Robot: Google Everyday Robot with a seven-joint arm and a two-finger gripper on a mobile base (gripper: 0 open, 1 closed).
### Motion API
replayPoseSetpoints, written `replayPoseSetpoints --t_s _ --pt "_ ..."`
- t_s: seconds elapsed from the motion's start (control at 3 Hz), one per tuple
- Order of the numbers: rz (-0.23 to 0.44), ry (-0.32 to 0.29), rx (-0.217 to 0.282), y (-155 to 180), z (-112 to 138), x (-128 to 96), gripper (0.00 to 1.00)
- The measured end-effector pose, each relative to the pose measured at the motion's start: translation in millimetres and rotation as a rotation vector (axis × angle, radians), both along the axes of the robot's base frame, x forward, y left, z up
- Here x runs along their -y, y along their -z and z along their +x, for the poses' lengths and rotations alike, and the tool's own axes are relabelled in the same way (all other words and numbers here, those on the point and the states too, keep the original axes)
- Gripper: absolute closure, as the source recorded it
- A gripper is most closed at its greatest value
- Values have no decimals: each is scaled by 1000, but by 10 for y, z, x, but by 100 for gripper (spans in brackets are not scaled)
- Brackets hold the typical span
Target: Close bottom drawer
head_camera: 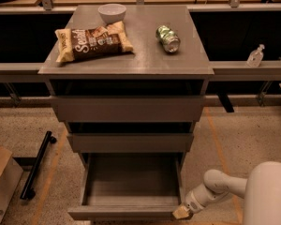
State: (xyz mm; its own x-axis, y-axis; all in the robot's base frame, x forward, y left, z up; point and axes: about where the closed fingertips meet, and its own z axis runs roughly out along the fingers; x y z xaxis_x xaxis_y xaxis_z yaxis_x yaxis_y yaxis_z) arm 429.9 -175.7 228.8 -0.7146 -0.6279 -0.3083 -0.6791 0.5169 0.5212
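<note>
One hand (180, 213) at bottom drawer (124, 213) corner

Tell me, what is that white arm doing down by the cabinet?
A robot arm is working on closing the cabinet's bottom drawer. Its hand sits at the right end of the drawer's front panel. The drawer is pulled far out and looks empty, so it is not yet closed. A chip bag, a can and a bowl sit on the cabinet top.

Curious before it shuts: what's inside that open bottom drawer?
The bottom drawer shows only bare floor; its back, under the middle drawer, is hidden. The end effector sits at its front right corner.
</note>
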Motion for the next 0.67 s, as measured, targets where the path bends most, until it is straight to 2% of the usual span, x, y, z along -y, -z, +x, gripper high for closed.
replayPoseSetpoints --t_s 0.33,0.67 --pt "-1 28 -33 139 -60 91 100" --pt "-4 32 -83 353 -29 153 100"
